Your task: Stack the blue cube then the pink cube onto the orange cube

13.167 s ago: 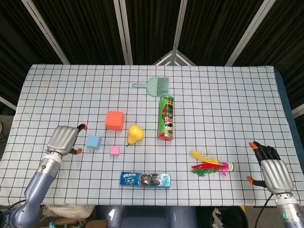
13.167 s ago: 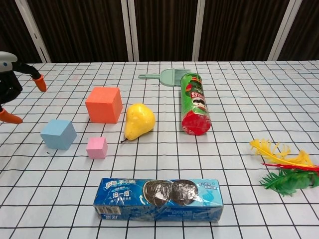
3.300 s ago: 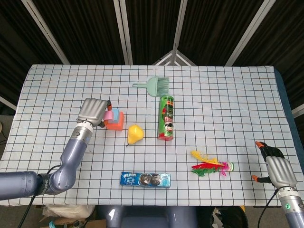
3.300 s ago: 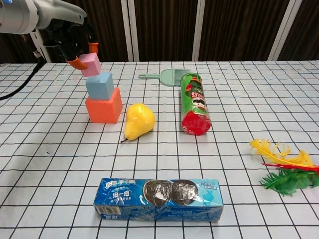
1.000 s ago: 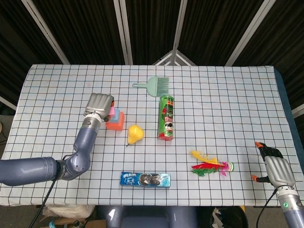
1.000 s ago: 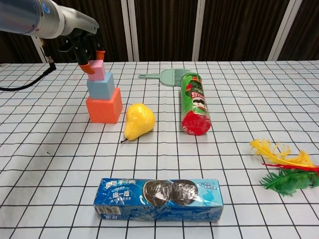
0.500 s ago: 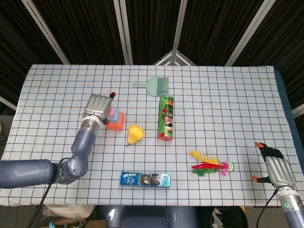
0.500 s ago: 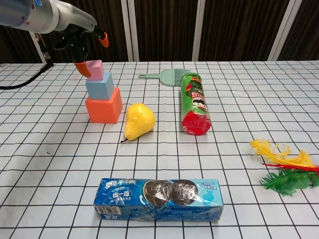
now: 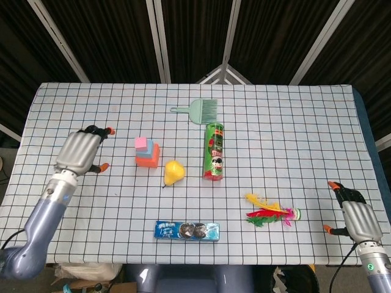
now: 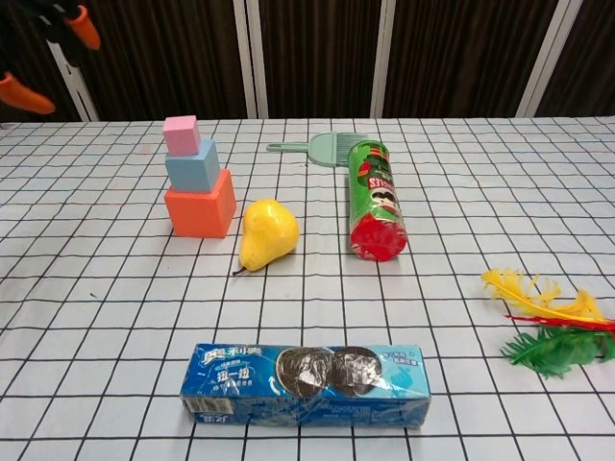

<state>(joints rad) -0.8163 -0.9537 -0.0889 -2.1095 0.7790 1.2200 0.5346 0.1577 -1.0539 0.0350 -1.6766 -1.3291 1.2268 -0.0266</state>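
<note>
The orange cube [image 10: 200,212] stands on the checked table [image 10: 125,317] with the blue cube [image 10: 192,165] on top of it and the small pink cube [image 10: 182,134] on top of that. From above, the same stack shows as the pink cube [image 9: 141,144] over the blue cube [image 9: 148,146] and the orange cube [image 9: 148,157]. My left hand [image 9: 79,152] hovers well to the left of the stack, fingers apart, holding nothing; only its orange fingertips [image 10: 83,27] reach the chest view. My right hand [image 9: 356,218] sits at the table's near right corner, fingers apart and holding nothing.
A yellow pear [image 10: 266,233] lies just right of the stack. A green chips can [image 10: 373,199] lies on its side, a green brush [image 10: 323,147] behind it. A blue cookie pack [image 10: 306,382] is near the front edge and a feather shuttlecock [image 10: 546,322] at the right.
My left hand has let go of the pink cube and drawn away to the left. The pink cube stays on the blue cube. The right hand has moved only slightly.
</note>
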